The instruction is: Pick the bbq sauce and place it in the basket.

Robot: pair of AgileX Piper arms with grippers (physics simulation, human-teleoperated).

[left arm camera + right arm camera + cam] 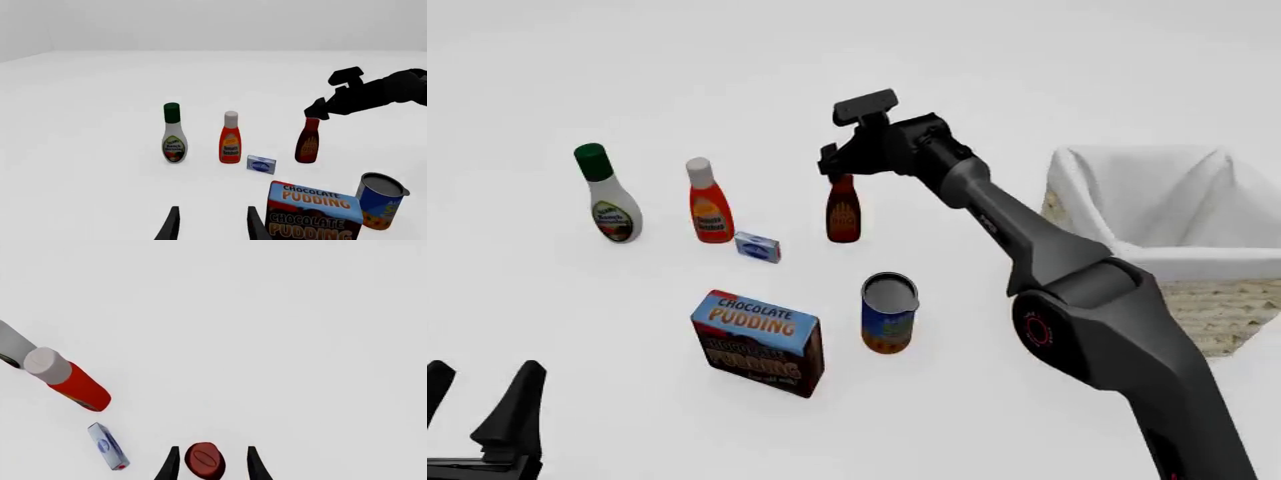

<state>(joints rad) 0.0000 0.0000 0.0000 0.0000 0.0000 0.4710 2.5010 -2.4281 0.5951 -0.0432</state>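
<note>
A: Bbq sauce (843, 215) stands upright on the table, cap between the spread fingers of the right gripper (210, 462); nothing gripped.

B: Risk?

A: Closing only on the cap could tip the bottle toward the ketchup (707, 205). Basket (1214, 300) sits well apart.

One fixed view, two wrist views
Front camera looks down the counter (587, 350) from the near side; the right wrist camera stares straight down, close above the bbq sauce (204, 460); the left looks forward, low, sharing the bottles.
</note>
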